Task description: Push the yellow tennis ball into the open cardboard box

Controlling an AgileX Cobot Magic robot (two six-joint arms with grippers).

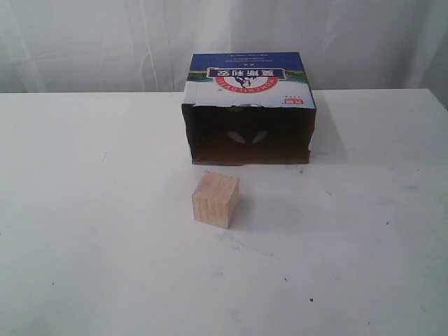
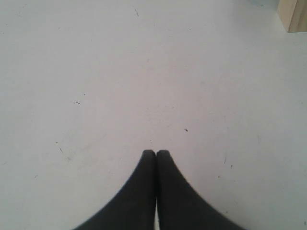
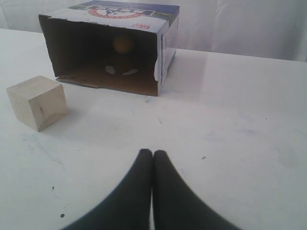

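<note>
Read the table [image 1: 84,210] from left to right: first the wooden block [image 1: 215,199], standing alone in front of the box and apart from it, then the cardboard box [image 1: 248,77], lying with its open side toward the block. Locate the yellow ball [image 3: 122,44] in the right wrist view. It sits deep in the dark interior of the box, toward the back; you cannot tell whether it touches the rear wall. Treat the push as done, since the ball is fully past the opening and no further contact appears necessary. Judge the remaining work as nothing more than keeping both arms clear of the box. Check the left gripper [image 2: 156,153]: its fingers are pressed together, holding nothing, over bare table with only a corner of the block in its view. Check the right gripper [image 3: 152,153]: its fingers likewise meet with no gap, grip nothing, and point toward the box from well back.
</note>
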